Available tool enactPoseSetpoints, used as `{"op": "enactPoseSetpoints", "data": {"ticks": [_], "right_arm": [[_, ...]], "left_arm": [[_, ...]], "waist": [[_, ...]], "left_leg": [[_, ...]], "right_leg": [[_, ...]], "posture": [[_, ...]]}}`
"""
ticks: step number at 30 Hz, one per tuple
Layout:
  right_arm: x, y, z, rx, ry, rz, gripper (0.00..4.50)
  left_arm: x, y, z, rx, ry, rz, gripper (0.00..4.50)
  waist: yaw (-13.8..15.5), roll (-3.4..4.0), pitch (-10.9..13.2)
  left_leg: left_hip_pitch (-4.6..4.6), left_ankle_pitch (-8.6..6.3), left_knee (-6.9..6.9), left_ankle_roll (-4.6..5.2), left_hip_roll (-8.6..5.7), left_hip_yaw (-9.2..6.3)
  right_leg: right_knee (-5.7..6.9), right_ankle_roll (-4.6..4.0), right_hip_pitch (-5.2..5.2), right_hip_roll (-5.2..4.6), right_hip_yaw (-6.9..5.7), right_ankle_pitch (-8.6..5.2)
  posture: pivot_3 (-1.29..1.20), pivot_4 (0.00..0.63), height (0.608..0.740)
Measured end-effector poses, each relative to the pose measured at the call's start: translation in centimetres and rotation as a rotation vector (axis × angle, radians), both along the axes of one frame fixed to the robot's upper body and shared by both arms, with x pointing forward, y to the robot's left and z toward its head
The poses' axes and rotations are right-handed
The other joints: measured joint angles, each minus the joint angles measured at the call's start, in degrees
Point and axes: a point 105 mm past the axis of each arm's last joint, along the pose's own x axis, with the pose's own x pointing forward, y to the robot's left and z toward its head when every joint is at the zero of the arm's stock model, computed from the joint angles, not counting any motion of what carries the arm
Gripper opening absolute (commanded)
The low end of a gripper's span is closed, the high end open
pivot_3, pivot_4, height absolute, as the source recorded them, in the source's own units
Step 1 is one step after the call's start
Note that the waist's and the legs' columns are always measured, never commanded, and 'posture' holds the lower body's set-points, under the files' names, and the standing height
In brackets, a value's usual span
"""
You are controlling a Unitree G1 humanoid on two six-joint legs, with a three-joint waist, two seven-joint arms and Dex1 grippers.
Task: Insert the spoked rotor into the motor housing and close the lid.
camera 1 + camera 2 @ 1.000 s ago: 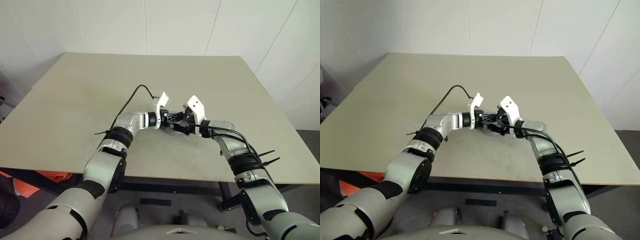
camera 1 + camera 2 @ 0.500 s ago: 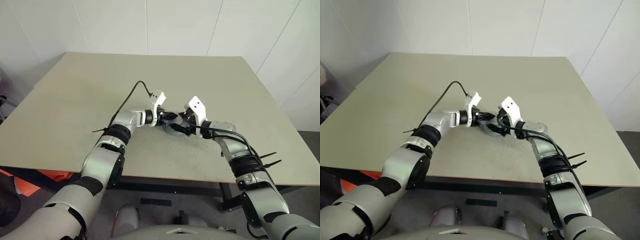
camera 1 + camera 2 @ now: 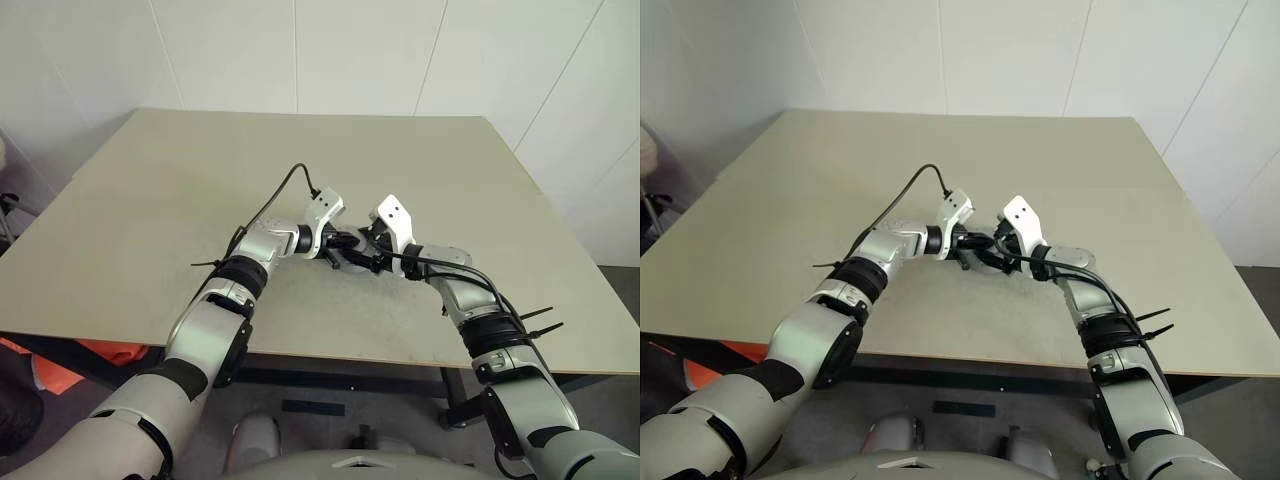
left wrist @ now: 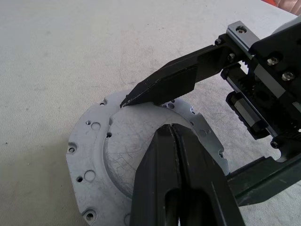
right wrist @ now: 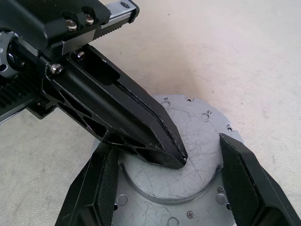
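A round light-grey metal disc (image 4: 89,155) lies flat on the table, with a smooth raised centre (image 5: 197,122) and small holes around its flange. I cannot tell whether it is the lid or the motor housing seen from a plain side. No windings or ribbing show, and the spoked rotor is out of view. My left gripper (image 4: 171,129) is shut, empty, its tip resting on the raised centre. My right gripper (image 3: 352,255) comes from the opposite side. Its fingers (image 5: 240,179) stand wide apart, one against each side of the raised centre, gripping it.
The beige table (image 3: 150,200) stretches wide on all sides of the disc, with its near edge (image 3: 330,352) close to me. A black cable (image 3: 280,190) loops up from my left wrist. White walls stand behind the table.
My left wrist has rolled, so its white mount now leans over to the right, and the shut fingers have tipped down onto the disc. The right gripper has kept still.
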Motion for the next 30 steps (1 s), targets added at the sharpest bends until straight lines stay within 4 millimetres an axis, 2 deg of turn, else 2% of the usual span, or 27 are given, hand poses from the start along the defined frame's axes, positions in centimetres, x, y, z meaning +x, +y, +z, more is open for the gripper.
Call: {"op": "enactPoseSetpoints", "data": {"ticks": [12,13,15,30], "right_arm": [[-0.1,0.1,0.1,0.000,0.001,0.003,3.11],[-0.1,0.0,0.1,-0.001,0.000,0.004,3.84],[-0.3,0.0,0.1,-0.005,0.006,0.015,4.43],[-1.0,-0.9,1.3,0.016,0.063,0.016,4.47]], "left_arm": [[-0.1,0.1,0.2,-0.005,0.014,-0.005,0.05],[-0.1,0.1,0.2,-0.009,0.019,-0.002,0.01],[-0.1,0.1,0.2,-0.018,0.028,-0.002,0.01],[-0.1,0.2,0.2,-0.034,0.037,0.003,0.01]], "waist": [[-0.04,0.00,0.00],[-0.03,0.00,0.00],[0.01,-0.01,0.01],[0.09,-0.01,0.03]], "left_leg": [[-0.03,0.00,-0.06,-0.01,0.00,0.02],[-0.03,0.00,-0.06,-0.01,0.00,0.02],[-0.04,0.00,-0.06,0.00,0.00,0.02],[-0.13,-0.03,-0.07,0.06,-0.01,0.01]], "right_leg": [[-0.04,0.01,-0.08,0.01,0.00,-0.02],[-0.04,0.01,-0.09,0.01,0.00,-0.02],[-0.05,0.01,-0.09,0.00,0.00,-0.02],[-0.10,0.05,-0.17,0.01,0.00,-0.04]], "posture": [[0.00,0.000,0.740],[0.00,0.000,0.740],[0.00,0.000,0.740],[0.00,0.000,0.740]]}}
